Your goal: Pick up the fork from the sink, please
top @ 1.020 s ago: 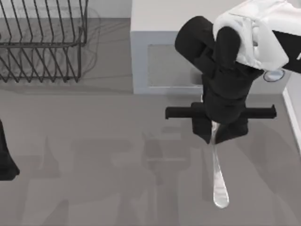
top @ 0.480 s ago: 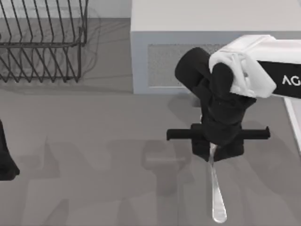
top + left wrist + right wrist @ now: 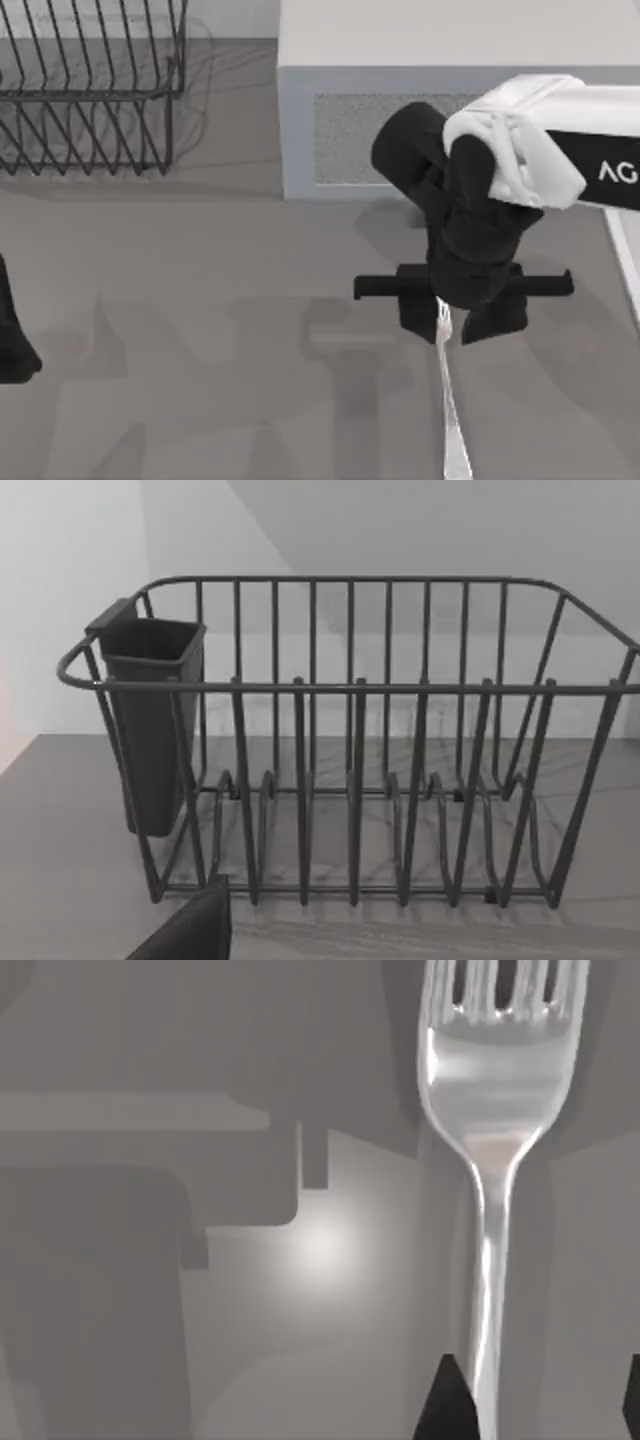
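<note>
The fork [image 3: 447,400] is slender, shiny silver metal, out over the grey counter in front of the sink [image 3: 296,130]. Its tines sit between the fingers of my right gripper [image 3: 456,333], and its handle runs toward the top view's bottom edge. That gripper is open, with its fingers spread wider than the fork. In the right wrist view the fork [image 3: 495,1070] is close up, its handle passing beside one dark finger [image 3: 445,1410]. I cannot tell whether the fork rests on the counter. My left arm [image 3: 12,345] is parked at the left edge.
A dark wire dish rack [image 3: 90,90] stands at the back left. The left wrist view faces the rack [image 3: 350,780], which carries a dark cutlery cup [image 3: 150,720]. A pale raised edge [image 3: 625,250] borders the counter on the right.
My right gripper came out from over the sink toward the front with the fork. Its fingers have now spread, and the fork has slid farther forward and tilted slightly.
</note>
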`<state>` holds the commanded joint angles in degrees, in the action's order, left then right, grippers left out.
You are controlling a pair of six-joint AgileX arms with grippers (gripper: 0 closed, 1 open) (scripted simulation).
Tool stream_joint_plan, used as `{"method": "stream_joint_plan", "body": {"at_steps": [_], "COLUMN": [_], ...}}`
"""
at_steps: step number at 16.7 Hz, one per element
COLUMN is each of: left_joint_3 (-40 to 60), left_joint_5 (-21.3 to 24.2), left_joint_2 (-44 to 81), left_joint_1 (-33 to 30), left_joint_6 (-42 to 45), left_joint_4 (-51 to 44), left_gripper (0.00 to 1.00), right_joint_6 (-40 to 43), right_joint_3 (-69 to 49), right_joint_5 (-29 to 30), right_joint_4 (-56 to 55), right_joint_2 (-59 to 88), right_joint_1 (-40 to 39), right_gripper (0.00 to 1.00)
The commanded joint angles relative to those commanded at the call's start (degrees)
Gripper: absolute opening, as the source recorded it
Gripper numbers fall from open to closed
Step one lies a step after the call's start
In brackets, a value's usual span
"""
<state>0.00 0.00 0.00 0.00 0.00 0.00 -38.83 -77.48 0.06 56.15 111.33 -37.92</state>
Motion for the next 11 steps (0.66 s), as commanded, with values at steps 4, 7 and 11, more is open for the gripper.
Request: {"method": "stream_joint_plan", "body": {"at_steps": [4, 7, 11], "left_joint_3": [0.0, 0.0, 0.0], "left_joint_5": [0.0, 0.0, 0.0], "left_joint_2": [0.0, 0.0, 0.0], "left_joint_1": [0.0, 0.0, 0.0], "left_joint_6": [0.0, 0.0, 0.0], "left_joint_4": [0.0, 0.0, 0.0], "left_gripper": [1.0, 1.0, 1.0], "right_joint_6": [0.0, 0.0, 0.0], "right_joint_3": [0.0, 0.0, 0.0], "right_joint_5": [0.0, 0.0, 0.0], "right_joint_4": [0.0, 0.0, 0.0], "right_joint_2": [0.0, 0.0, 0.0], "right_joint_1": [0.0, 0.0, 0.0], "right_gripper": [0.9, 1.0, 1.0]}}
